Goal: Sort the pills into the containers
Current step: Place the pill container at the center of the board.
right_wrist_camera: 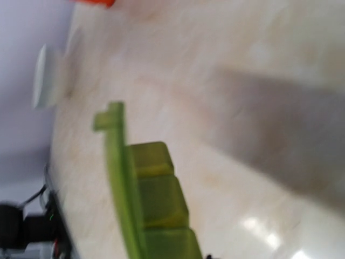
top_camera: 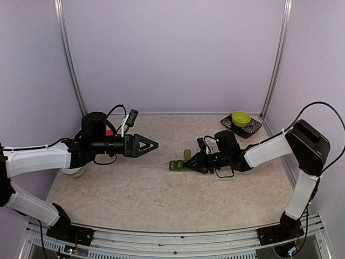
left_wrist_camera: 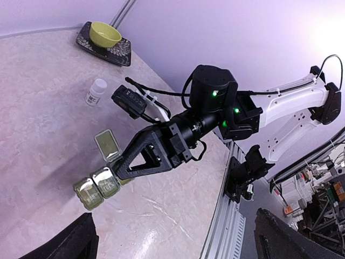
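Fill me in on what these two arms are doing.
The right gripper is shut on one end of the green containers, moving the strip above the table. One lid stands open. The left gripper hangs open above the table, apart from the strip and holding nothing.

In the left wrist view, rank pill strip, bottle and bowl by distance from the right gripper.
1. Dark green three-compartment container strip: at the tip of the right gripper.
2. Small white plastic bottle: mid-table.
3. Yellow-green round bowl: far corner, on dark tray.
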Controlling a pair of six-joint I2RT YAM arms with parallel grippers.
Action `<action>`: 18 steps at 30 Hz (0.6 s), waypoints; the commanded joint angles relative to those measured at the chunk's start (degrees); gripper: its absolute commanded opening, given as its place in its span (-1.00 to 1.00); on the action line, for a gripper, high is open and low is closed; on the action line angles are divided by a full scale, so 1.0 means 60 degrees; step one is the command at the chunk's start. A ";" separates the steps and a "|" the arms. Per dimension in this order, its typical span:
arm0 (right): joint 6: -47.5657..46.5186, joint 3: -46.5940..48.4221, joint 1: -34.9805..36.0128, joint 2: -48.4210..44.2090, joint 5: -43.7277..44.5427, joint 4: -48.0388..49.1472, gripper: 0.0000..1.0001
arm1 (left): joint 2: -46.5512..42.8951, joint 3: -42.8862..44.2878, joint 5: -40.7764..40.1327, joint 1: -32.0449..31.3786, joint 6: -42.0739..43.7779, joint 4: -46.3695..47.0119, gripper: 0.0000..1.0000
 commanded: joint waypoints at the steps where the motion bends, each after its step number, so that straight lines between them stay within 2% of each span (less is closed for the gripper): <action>1: 0.0535 0.0670 -0.0309 0.0811 0.0879 0.0665 -0.88 | -0.0628 -0.0406 -0.0941 0.0067 0.0144 -0.0061 0.97; 6: 0.0675 0.1670 -0.0362 0.1818 0.1603 0.0228 -0.87 | -0.1151 -0.0613 -0.1757 0.0064 0.0226 -0.0416 0.97; 12: 0.1157 0.2373 -0.0363 0.2701 0.2168 0.0172 -0.82 | -0.1448 -0.0697 -0.2104 0.0063 0.0363 -0.0670 0.97; 18: 0.1193 0.2808 -0.0202 0.3038 0.2235 -0.0074 -0.54 | -0.1422 -0.0704 -0.2109 0.0074 0.0436 -0.0736 0.97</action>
